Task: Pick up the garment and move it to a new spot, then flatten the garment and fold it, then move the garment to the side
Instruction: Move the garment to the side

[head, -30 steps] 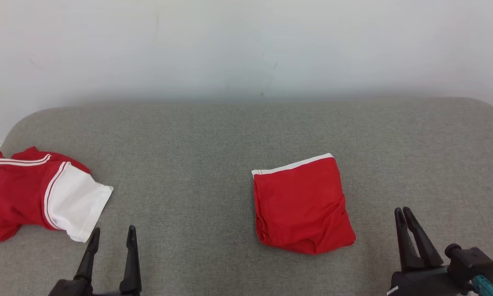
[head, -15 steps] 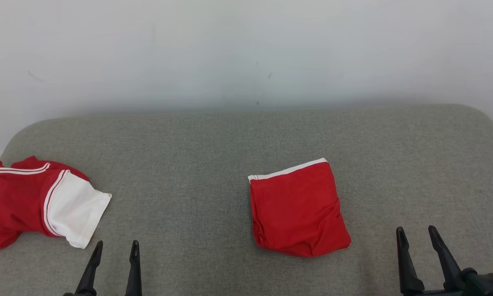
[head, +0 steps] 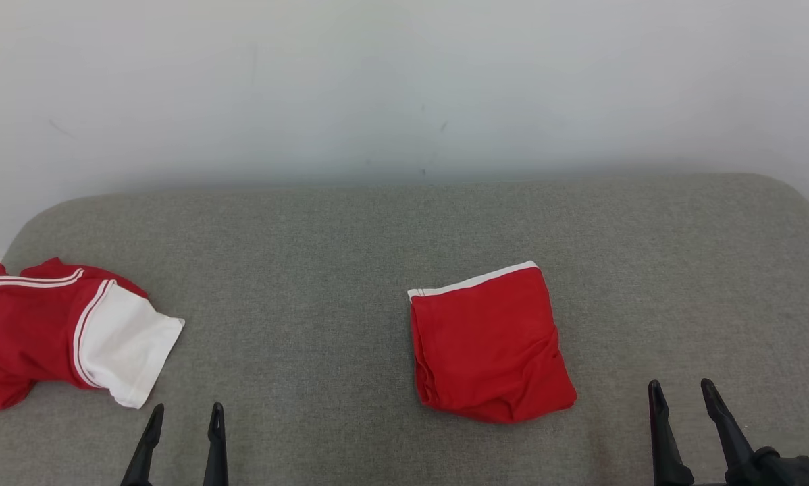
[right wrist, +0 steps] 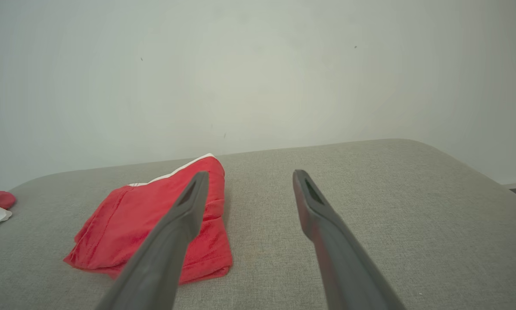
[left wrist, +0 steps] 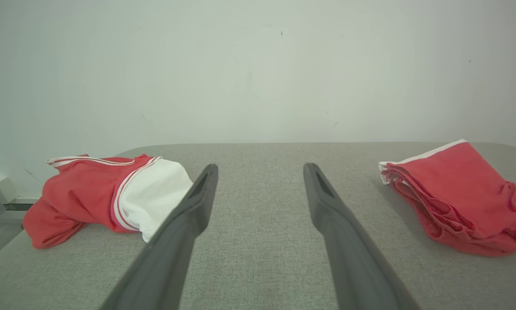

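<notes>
Standing before a white wall [head: 404, 81], the grey bench [head: 310, 236] holds the folded red garment [head: 489, 344] out from that wall, white hem facing it, long axis wallward. Farther out, left claw [head: 188, 405] and right claw [head: 680, 383] gape empty.

no readable text, labels, brands or numbers, on any surface, in any view
</notes>
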{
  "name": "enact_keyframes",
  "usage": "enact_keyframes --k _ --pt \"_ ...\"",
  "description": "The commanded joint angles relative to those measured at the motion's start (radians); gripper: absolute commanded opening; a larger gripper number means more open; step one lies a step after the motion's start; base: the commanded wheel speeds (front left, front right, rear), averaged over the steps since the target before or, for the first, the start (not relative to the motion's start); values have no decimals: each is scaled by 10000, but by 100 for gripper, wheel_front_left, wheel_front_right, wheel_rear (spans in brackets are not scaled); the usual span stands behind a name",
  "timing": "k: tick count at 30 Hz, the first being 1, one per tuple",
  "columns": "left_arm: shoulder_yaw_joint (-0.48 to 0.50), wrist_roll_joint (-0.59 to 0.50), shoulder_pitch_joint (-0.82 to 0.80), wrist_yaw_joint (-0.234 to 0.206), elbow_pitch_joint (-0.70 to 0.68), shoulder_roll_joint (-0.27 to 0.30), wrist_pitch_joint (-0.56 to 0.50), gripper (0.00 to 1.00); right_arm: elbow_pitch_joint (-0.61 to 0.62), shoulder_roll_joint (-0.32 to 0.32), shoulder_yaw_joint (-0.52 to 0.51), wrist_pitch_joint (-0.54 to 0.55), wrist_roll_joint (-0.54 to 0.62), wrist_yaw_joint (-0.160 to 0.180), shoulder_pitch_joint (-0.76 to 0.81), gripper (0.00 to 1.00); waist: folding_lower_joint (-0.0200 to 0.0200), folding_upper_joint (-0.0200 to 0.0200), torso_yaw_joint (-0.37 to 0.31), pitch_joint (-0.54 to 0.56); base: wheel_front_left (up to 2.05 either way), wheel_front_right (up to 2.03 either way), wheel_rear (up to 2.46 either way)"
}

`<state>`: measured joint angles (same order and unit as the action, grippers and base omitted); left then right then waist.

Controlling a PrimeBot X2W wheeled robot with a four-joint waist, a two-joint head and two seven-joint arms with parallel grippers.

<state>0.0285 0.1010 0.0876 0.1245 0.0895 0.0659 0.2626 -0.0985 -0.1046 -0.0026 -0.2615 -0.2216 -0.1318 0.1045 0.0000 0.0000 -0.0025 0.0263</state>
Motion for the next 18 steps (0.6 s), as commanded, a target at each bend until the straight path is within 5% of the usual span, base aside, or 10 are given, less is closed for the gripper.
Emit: enact_keyframes --k 1,18 --pt "4 -38 43 50 -19 -10 32 100 -45 14 29 -48 72 25 48 100 0 0 20 -7 0 0 0" --pt "-283 69 -334 0 49 -98 31 100 -3053 -264 747 897 -233 25 -3245 100 0 0 659 -366 0 0 0"
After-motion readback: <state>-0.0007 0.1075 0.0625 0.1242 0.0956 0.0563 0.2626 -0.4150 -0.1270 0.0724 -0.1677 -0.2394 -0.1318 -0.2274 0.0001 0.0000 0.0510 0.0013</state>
